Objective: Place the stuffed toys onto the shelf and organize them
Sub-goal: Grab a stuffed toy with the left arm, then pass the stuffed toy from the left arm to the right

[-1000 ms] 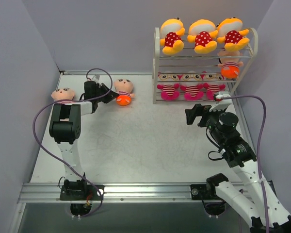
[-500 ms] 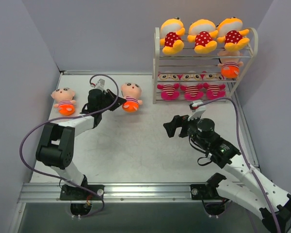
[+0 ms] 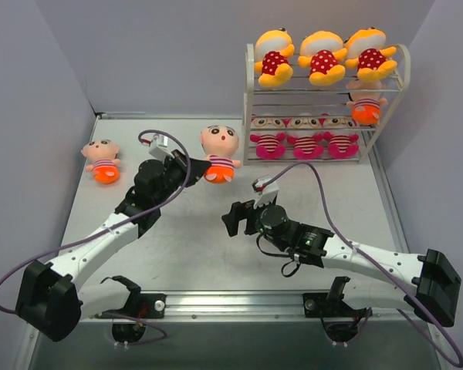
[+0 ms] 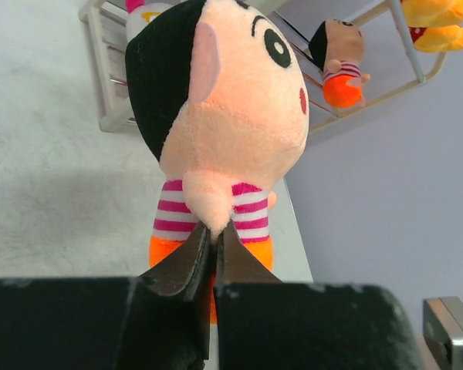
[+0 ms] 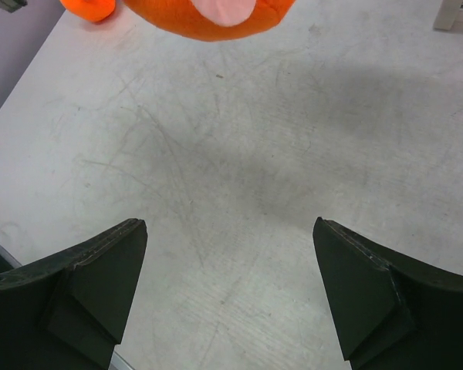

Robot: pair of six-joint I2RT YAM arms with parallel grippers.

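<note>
I hold peach-faced plush doll (image 3: 220, 146) in pink-striped shirt, orange bottom, above grey table (image 3: 208, 258), short of white three-tier wire shelf (image 3: 249, 100), whose middle tier (one matching doll (image 3: 365, 104) there) has room. Left gripper (image 4: 214, 231) clamps shut on peach nub below its chin. Right gripper (image 5: 229, 231) gapes wide, empty, near doll, seemingly for handover. Third twin (image 3: 102, 158) lies far left.

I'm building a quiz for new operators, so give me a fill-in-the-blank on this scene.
The top tier of the shelf holds ___ yellow dolls.
The left end effector is ___ on a peach-faced doll.
The right end effector stands ___, holding nothing.
A second peach-faced doll lies on the ___.
Missing: three; shut; open; table.
</note>
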